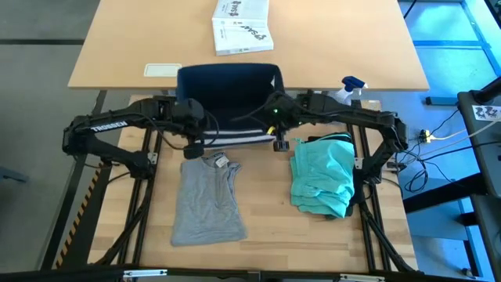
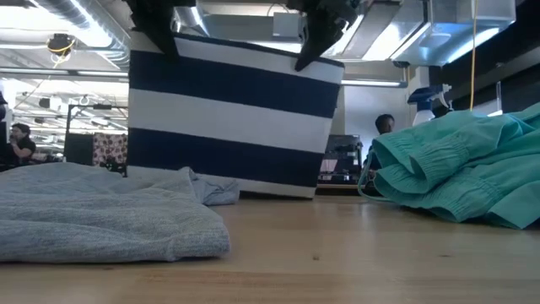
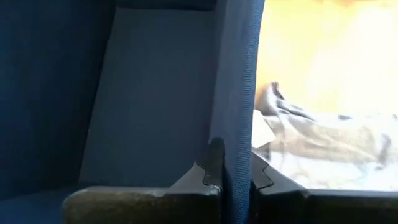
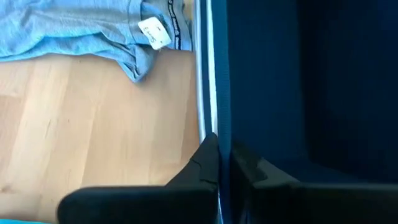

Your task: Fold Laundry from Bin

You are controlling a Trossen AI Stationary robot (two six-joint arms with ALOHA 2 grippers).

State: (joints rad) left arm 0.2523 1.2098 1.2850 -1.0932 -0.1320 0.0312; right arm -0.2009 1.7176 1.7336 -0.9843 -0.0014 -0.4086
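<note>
Both grippers are clamped on the near wall of the bin (image 1: 227, 86), the navy basket with white stripes that stands at the back of the wooden table (image 1: 266, 211). The left gripper (image 3: 235, 177) pinches the rim near one corner, one finger inside and one outside the fabric wall. The right gripper (image 4: 222, 163) does the same near the other corner. With a hold at each end of the same wall, the arms are about to let go of the bin, leaving it where it stands. Its inside shows only dark fabric, so what remains in it cannot be told.

Two pieces of laundry already lie in front of the bin. A grey T-shirt (image 1: 205, 197) is spread fairly flat, its collar and label toward the bin's base and almost touching it. A teal piece (image 1: 322, 176) sits in a rumpled heap beside the T-shirt, nearer the bin's right-gripper corner.

Behind the bin stands a second, lighter table (image 1: 156, 39) carrying a white printed box (image 1: 241, 26). Beyond the bin, the low view shows a workshop with ceiling lights and people in the distance.
</note>
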